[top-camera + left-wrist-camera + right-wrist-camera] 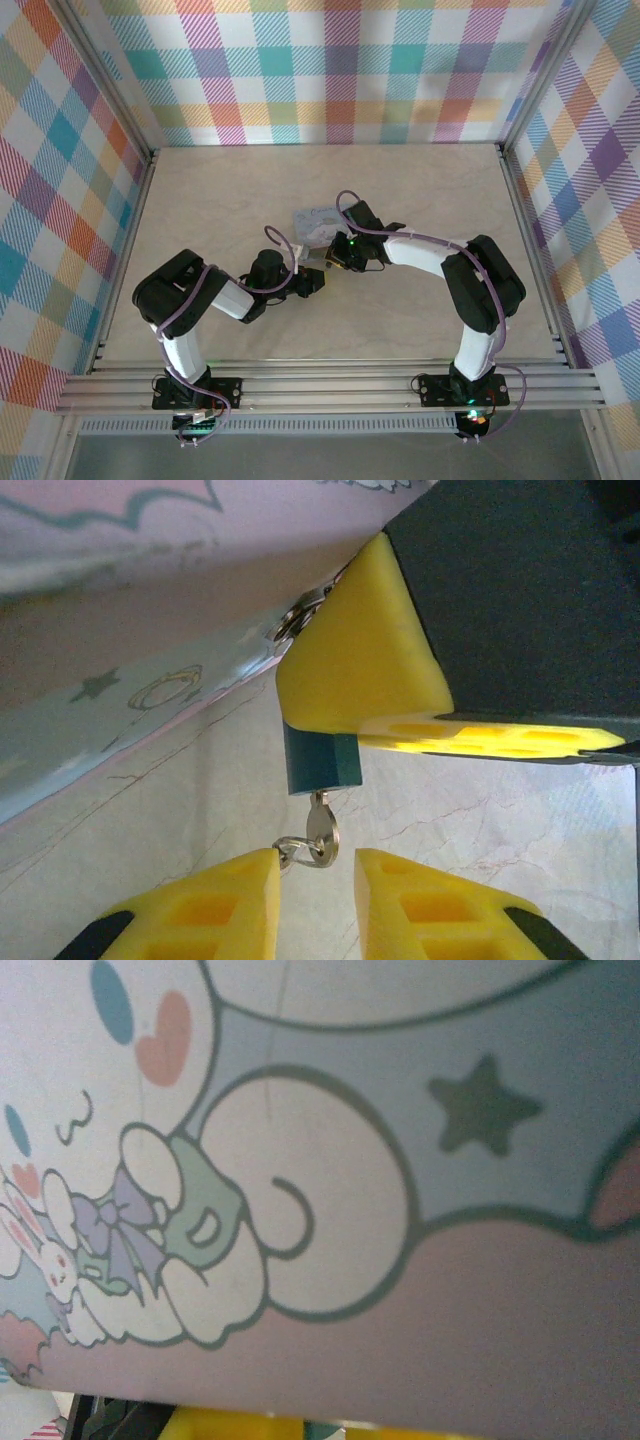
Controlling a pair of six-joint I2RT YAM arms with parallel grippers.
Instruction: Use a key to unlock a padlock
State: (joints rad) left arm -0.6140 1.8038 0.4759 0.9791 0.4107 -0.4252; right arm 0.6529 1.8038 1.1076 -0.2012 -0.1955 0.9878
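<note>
The yellow foam pads [225, 912] of the left jaws were held apart either side of the small silvery key [321, 827], not yet pinching it, seemingly readied to turn it. The key was seated in the underside of the tiny teal-blue padlock [322, 763], which was clenched by the right jaws, likely for steadiness, beside the pastel cartoon-printed tin box [120, 630] above the pale marbled surface [480, 810]. The shackle was hidden behind the right pad [360, 670].

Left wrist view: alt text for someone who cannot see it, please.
A teal padlock, clamped in the right gripper beside a pastel tin box, has a key in its underside. The left gripper is open, its fingertips flanking the key's ring.
</note>
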